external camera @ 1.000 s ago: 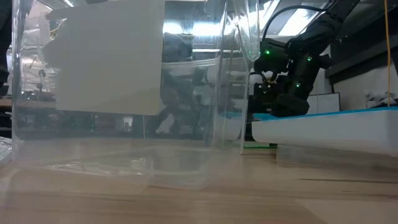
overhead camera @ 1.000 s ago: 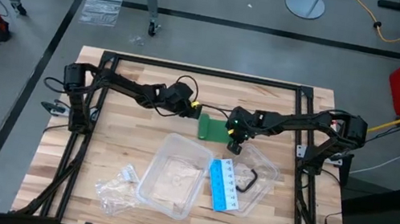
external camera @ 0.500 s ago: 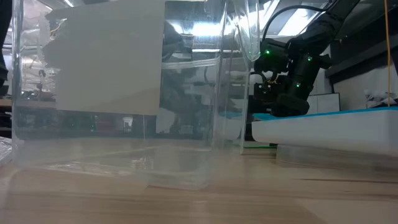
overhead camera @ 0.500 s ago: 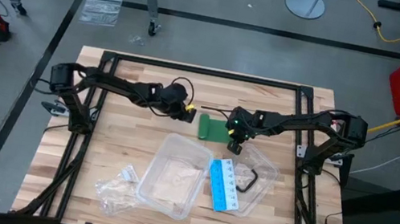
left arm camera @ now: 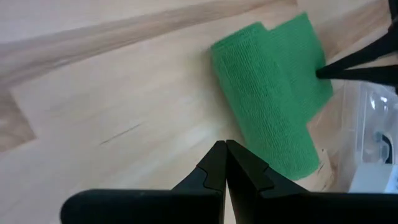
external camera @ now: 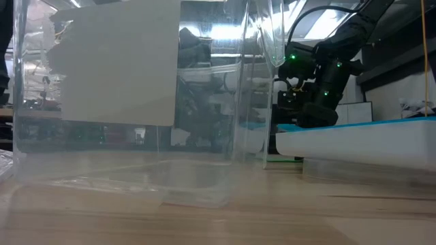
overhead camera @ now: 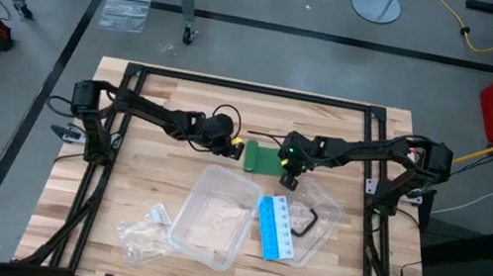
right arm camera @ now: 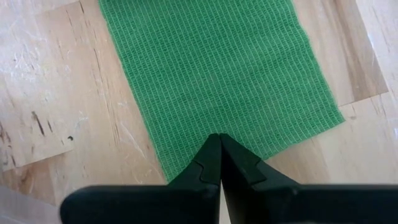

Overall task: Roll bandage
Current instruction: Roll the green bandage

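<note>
The green bandage (overhead camera: 261, 158) lies on the wooden table at mid-far. In the left wrist view its rolled part (left arm camera: 261, 112) rests on the wood, and the flat band (left arm camera: 305, 62) runs out from it. My left gripper (overhead camera: 235, 143) is shut; its tips (left arm camera: 224, 149) stand just beside the roll, on the roll's left, and no touch shows. My right gripper (overhead camera: 288, 177) is shut, with its tips (right arm camera: 219, 140) on the band's flat end. My right gripper presses its shut fingertips (right arm camera: 211, 155) down on the flat end of the band (right arm camera: 217, 118), a little in from the band's end edge. The fingers slant steeply down from the table's right. The band lies flat on the wood under them.
Nearer the front stand a clear plastic container (overhead camera: 213, 215) and a clear tray (overhead camera: 319, 215) with a blue-and-white card (overhead camera: 276, 227) across it. A crumpled clear wrapper (overhead camera: 146, 230) lies at the front left. The container's wall (external camera: 136, 102) fills the left and middle of the low view.
My left gripper has shifted a little toward the table's near edge and tipped, staying shut beside the roll. My right gripper and the bandage have kept still.
</note>
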You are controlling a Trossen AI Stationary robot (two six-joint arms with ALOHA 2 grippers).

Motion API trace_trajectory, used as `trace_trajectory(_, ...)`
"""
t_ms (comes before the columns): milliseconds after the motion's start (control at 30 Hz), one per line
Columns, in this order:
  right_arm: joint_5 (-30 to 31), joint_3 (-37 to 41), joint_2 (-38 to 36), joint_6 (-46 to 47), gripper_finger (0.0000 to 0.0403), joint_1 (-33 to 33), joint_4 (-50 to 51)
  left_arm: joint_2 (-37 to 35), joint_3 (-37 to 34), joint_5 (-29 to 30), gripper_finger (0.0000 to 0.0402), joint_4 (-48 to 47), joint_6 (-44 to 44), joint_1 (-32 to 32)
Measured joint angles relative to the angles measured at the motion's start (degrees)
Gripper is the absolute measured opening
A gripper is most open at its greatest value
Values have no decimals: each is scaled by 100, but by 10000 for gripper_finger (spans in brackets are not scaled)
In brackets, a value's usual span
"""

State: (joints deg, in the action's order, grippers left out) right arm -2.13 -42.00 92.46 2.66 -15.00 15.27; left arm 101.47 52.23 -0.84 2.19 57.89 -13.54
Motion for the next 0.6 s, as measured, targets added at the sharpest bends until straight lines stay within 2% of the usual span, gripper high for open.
trace_trajectory(300, 2, 0, 0, 0, 7, 0, -17, 438, 0, -57, 1, 686, 194, -2)
trace_trajectory(600, -39, 0, 2, 0, 7, 2, -84, 489, 0, -79, 1, 1098, 216, -2)
